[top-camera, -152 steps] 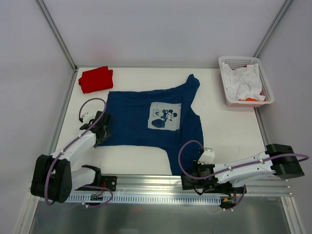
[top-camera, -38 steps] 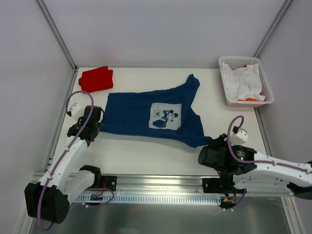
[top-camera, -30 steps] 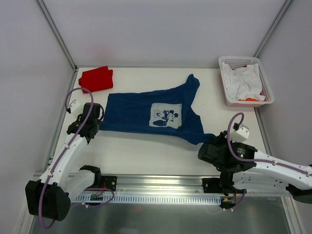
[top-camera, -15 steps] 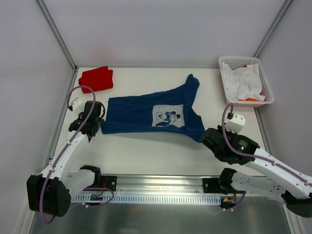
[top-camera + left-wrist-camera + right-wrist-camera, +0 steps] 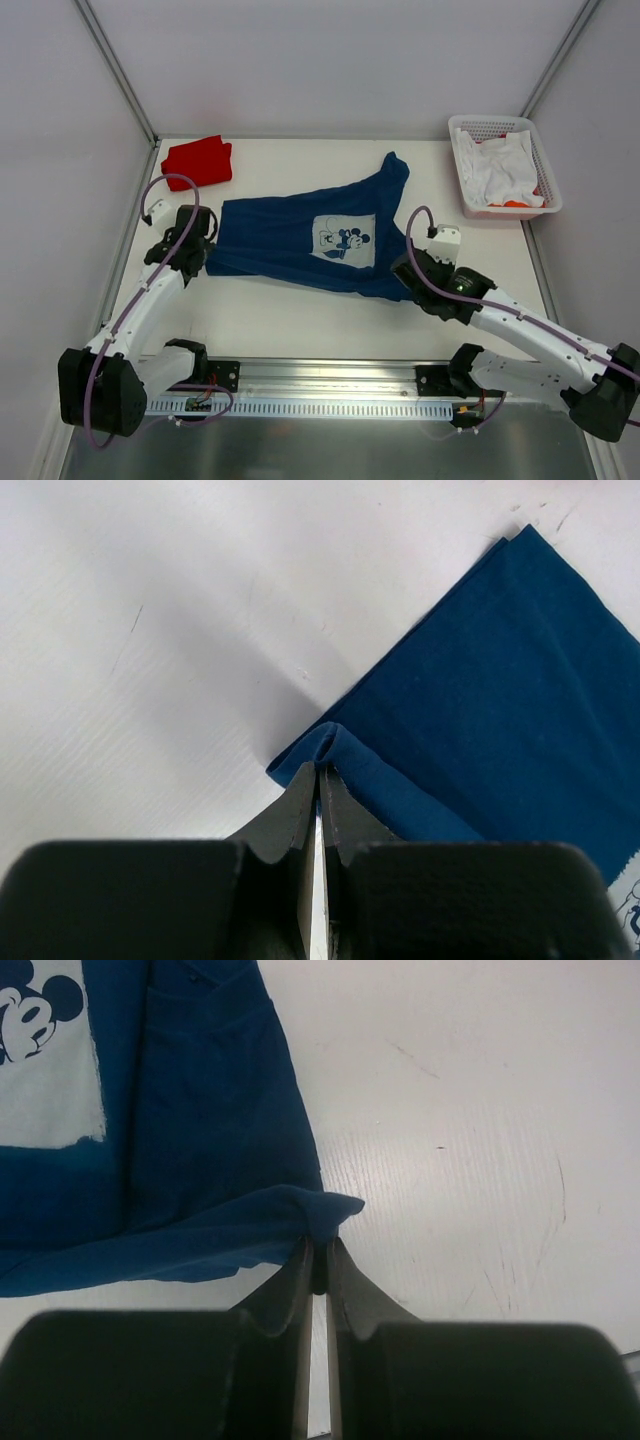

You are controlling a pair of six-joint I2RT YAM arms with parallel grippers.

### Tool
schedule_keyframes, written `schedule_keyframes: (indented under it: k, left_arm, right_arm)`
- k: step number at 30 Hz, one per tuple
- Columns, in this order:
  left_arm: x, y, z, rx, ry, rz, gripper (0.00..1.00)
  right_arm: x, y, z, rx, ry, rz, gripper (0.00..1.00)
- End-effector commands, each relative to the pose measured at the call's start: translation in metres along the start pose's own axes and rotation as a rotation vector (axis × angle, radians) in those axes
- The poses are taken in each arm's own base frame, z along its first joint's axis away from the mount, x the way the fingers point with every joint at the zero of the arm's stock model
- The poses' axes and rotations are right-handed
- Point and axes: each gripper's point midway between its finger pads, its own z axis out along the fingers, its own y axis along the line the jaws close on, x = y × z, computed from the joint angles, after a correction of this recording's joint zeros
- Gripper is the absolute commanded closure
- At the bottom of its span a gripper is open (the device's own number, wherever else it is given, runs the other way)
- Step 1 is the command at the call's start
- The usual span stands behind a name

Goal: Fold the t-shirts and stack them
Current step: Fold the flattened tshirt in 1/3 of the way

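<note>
The navy blue t-shirt (image 5: 300, 235) with a white cartoon print (image 5: 345, 241) lies mid-table, its near half lifted and folded toward the back. My left gripper (image 5: 200, 252) is shut on the shirt's left corner (image 5: 325, 742). My right gripper (image 5: 408, 272) is shut on its right corner (image 5: 325, 1210), held well above the table. The white print (image 5: 45, 1070) shows at the right wrist view's upper left. A folded red t-shirt (image 5: 197, 161) rests at the back left corner.
A white basket (image 5: 548, 196) with white and orange clothes stands at the back right. A metal rail (image 5: 330, 385) runs along the near edge, and frame posts rise at the back corners.
Both grippers have carried the navy shirt's near edge away from the rail toward the back. The right arm swung up and back the most. The shirt now looks narrower front to back.
</note>
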Motion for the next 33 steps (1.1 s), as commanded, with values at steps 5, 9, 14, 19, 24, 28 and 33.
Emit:
schedule_keyframes:
  k: [5, 9, 14, 19, 24, 28, 33]
  left_arm:
    - [-0.004, -0.004, 0.011, -0.011, -0.016, 0.004, 1.0]
    - [-0.001, -0.006, 0.017, -0.017, -0.008, 0.009, 1.0]
    - [0.003, -0.007, 0.023, -0.026, 0.0, 0.013, 1.0]
    - [0.005, -0.007, 0.027, -0.031, 0.002, 0.013, 1.0]
    - [0.008, -0.008, 0.03, -0.033, 0.008, 0.014, 1.0]
    - [0.009, -0.007, 0.031, -0.035, 0.008, 0.02, 1.0]
    - [0.01, -0.007, 0.033, -0.035, 0.01, 0.019, 1.0]
  right_arm:
    - [-0.005, 0.014, 0.02, -0.038, 0.02, 0.001, 1.0]
    - [-0.012, 0.014, 0.032, -0.03, 0.028, 0.002, 1.0]
    - [-0.019, 0.016, 0.049, -0.025, 0.044, 0.001, 1.0]
    - [-0.03, 0.018, 0.063, -0.025, 0.049, 0.019, 1.0]
    - [-0.041, 0.018, 0.079, -0.008, 0.059, 0.016, 1.0]
    - [-0.055, 0.023, 0.093, -0.019, 0.056, 0.037, 1.0]
    - [-0.058, 0.032, 0.113, -0.019, 0.081, 0.029, 1.0]
